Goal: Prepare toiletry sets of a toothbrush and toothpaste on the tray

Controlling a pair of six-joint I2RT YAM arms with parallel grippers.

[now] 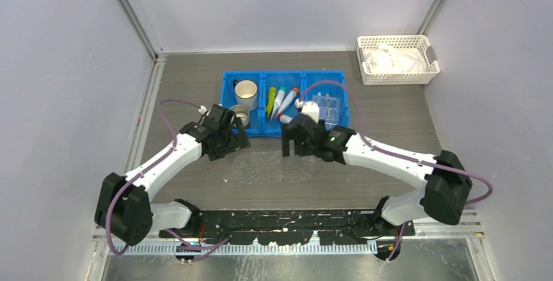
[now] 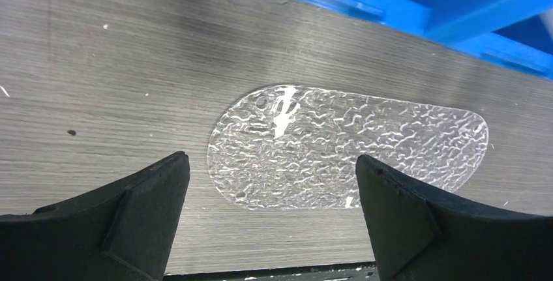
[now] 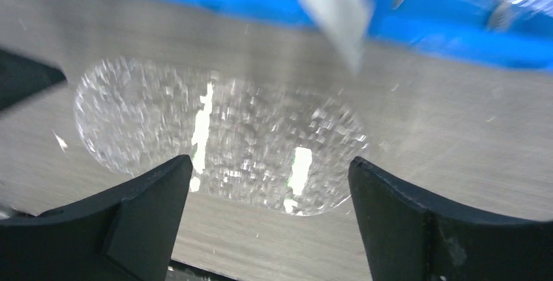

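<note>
Glossy, ripple-textured clear plastic oval [image 2: 345, 147] on matt wood-grain table [image 2: 98, 66]; smooth blue plastic bin [image 2: 391, 8]

- A clear oval plate [image 2: 345, 147] with a pebbled surface is seen lying flat on the grey wood-grain table [image 2: 98, 66].
- A blue bin [image 2: 404, 0] is seen at the upper right, apart from the plate.
- The left gripper [image 2: 270, 162] is held with its black fingers [image 2: 143, 209] spread wide, framing the plate's near edge.
</note>
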